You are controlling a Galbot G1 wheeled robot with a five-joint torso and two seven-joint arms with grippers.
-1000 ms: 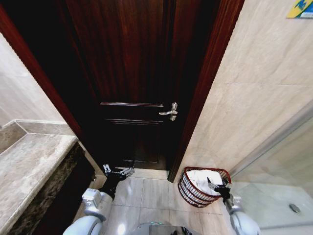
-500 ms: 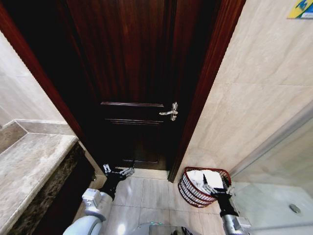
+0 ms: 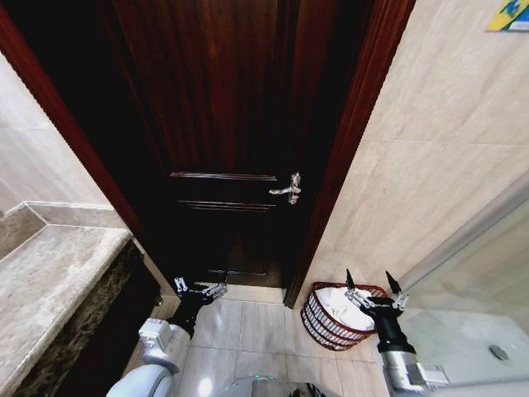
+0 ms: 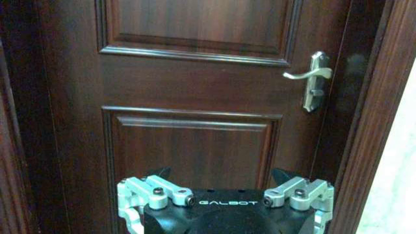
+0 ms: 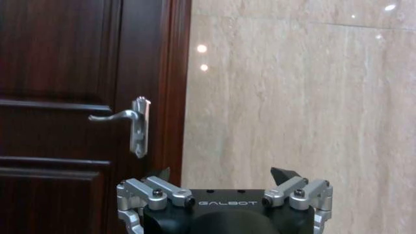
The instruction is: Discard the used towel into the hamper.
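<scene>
**A:** Where do you stand against the hamper (image 3: 337, 318)?

**B:** Your right tool (image 3: 374, 291) is held level, high above the hamper, its two dark pointed fingers spread wide with nothing between them. The white towel (image 3: 337, 299) lies bunched inside the basket, directly below and slightly toward your left of that tool. So the task's thing sits under the right arm, not the left. In the right wrist view the tool (image 5: 225, 175) points at the door frame and the pale wall, its tips apart.

**A:** And the left side?

**B:** Your left tool (image 3: 198, 290) is low in front of the dark wooden door (image 3: 223, 124), well apart from the hamper, fingers also spread and empty. Its wrist view shows the tool (image 4: 221, 174) facing the door's lower panel, with the metal lever handle (image 4: 311, 78) up beyond it.

**A:** What are you handling?

**B:** The hamper is a small round basket of dark red-brown hoops and pale open bars, tapered a little, tipped so its mouth leans toward you, standing on glossy floor tiles (image 3: 248, 327) in the corner between the door frame and the polished beige stone wall (image 3: 430, 165). The towel looks soft and crumpled and fills most of the mouth. I'd judge the drop done; the towel seems settled within the rim. A speckled stone surface (image 3: 50, 281) sits off to your left.
</scene>
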